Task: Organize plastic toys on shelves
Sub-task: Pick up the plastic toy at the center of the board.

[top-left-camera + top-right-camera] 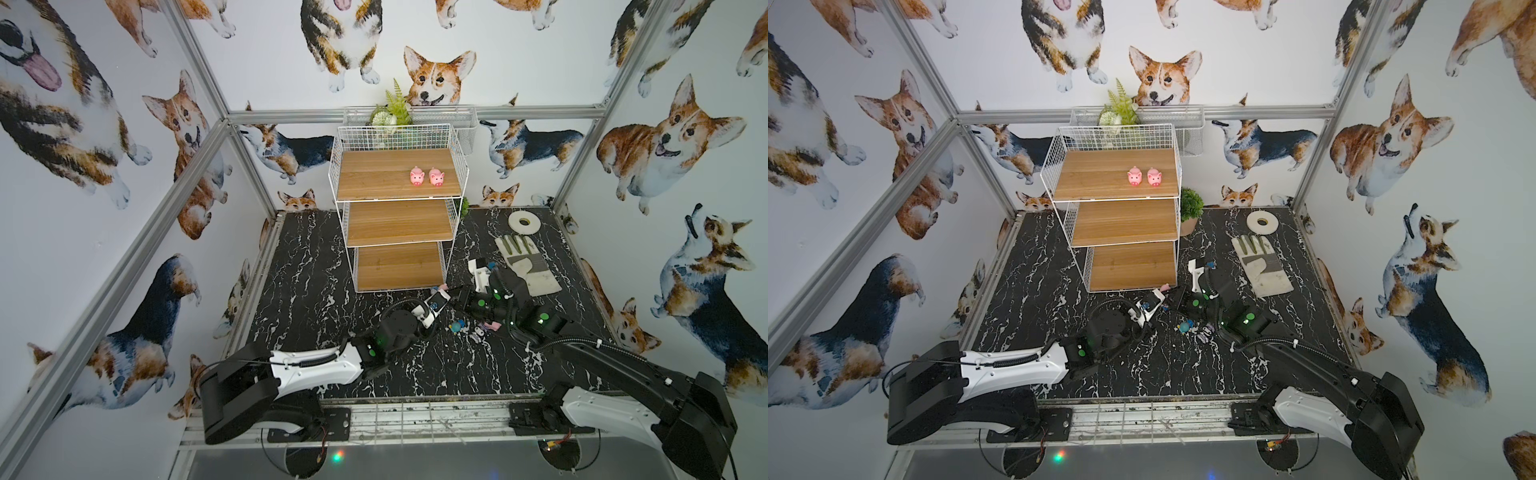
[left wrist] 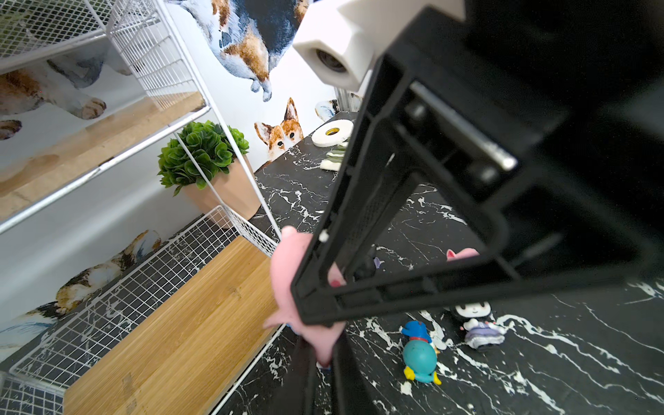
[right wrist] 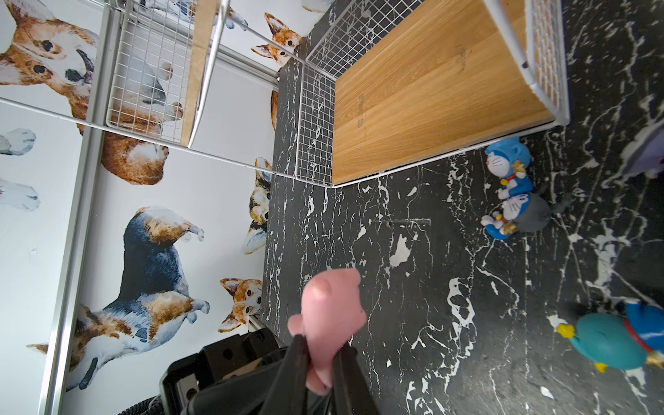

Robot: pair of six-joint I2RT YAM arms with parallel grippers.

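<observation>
Pink plastic pig (image 3: pixel 330 309), smooth and rounded with stubby ears, is pinched by both grippers at once. The black fingers (image 3: pixel 293 366) of the right gripper (image 3: pixel 321 346) are drawn narrow on its body. The left gripper (image 2: pixel 321 345) clamps the same pig between its own fingertips. In both top views the two grippers meet just off the front corner of the lowest shelf board (image 1: pixel 399 266), over the black marble tabletop (image 1: pixel 311 270).

Count:
- Pigs, four. One is held. The two top-shelf pigs (image 1: pixel 417 176) stand side by side on the top board (image 1: pixel 374 174), well beyond the fingertips. The fourth pig (image 2: pixel 461 253) shows through the right gripper's frame, behind its fingers.
- Blue figures, three. Two blue-and-white cat figures (image 3: pixel 508 161) lie together near the lowest board's corner, ahead of the right fingertips. The teal-bodied figure (image 3: pixel 611 341) lies off to the side of them.
- Black-and-purple figures, one certain. The black-eared figure (image 2: pixel 479 323) is just beside the teal one. A second dark shape is too hidden to confirm.

Views:
- Only the right wrist view shows the cat figures.
- The left wrist view shows the potted plant (image 2: pixel 204 154) behind the rack.
- Only the top views show the top-shelf pigs and the whole work glove (image 1: pixel 528 262), with the tape roll (image 1: pixel 523 221) beyond it.
</observation>
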